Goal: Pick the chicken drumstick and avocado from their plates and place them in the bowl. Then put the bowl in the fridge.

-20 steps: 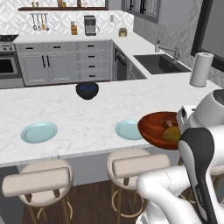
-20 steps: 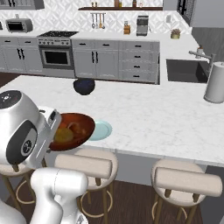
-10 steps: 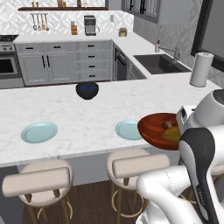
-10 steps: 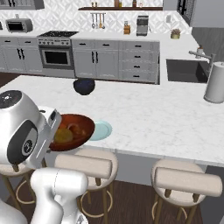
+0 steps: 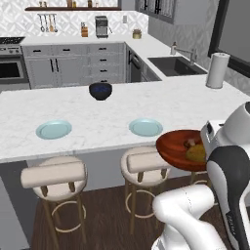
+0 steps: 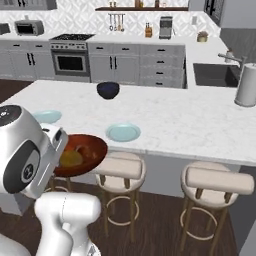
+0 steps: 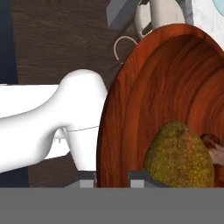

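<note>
Bowl (image 5: 181, 147), wide and reddish-brown, hangs in the air just off the near edge of the counter (image 5: 171, 105), above the stools and clear of the marble top. Inside it sits the avocado (image 5: 196, 153), yellow-green and rounded, with the chicken drumstick (image 5: 189, 143) beside it as a small brown shape. The hand view shows the bowl's rim (image 7: 105, 144) running between the two dark finger tips of the gripper (image 7: 112, 179), so the jaws are clamped narrow on the rim and carry the bowl.

Both pale blue plates (image 5: 146, 127) lie bare on the counter, one near the bowl and the other (image 5: 53, 130) well apart to the left. A smaller dark bowl (image 5: 100, 91) stands further back on the counter, and a paper towel roll (image 5: 217, 70) stands upright at its right end near the sink (image 5: 175, 65).

Judging from the filled bowl and bare plates, the loading step is done and the carry to the fridge is in hand. The next move calls for keeping the bowl level so the food does not roll out, and for bringing it round to the fridge.

Much of the drumstick is cut off at the edge of the hand view, and the arm's white body hides the bowl's near side in the base views. Whether the fridge door stands open cannot be told.
</note>
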Robot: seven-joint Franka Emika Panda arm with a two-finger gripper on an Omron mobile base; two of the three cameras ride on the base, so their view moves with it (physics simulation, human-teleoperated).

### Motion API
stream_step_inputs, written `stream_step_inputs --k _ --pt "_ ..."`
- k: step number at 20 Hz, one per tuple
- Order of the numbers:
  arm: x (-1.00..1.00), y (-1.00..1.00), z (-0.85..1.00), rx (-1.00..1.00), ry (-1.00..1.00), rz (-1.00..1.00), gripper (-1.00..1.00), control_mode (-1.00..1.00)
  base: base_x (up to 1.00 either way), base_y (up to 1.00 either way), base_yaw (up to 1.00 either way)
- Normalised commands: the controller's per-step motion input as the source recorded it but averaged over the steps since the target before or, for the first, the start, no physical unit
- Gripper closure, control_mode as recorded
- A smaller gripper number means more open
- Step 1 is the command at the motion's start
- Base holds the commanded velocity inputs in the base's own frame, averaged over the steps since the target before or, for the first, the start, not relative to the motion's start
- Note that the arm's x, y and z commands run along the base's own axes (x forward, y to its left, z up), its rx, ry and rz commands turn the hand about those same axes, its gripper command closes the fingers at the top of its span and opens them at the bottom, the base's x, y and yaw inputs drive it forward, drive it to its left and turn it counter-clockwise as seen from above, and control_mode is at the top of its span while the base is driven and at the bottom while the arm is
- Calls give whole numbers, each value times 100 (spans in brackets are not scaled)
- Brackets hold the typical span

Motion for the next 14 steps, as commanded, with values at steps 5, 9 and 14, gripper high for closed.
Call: stream_step_inputs --k 5,9,14 --pt "0 0 0 0 0 0 100 100 0 100 0" --pt "0 0 0 0 0 0 100 100 0 100 0" --pt "0 0 0 0 0 0 100 100 6 100 0"
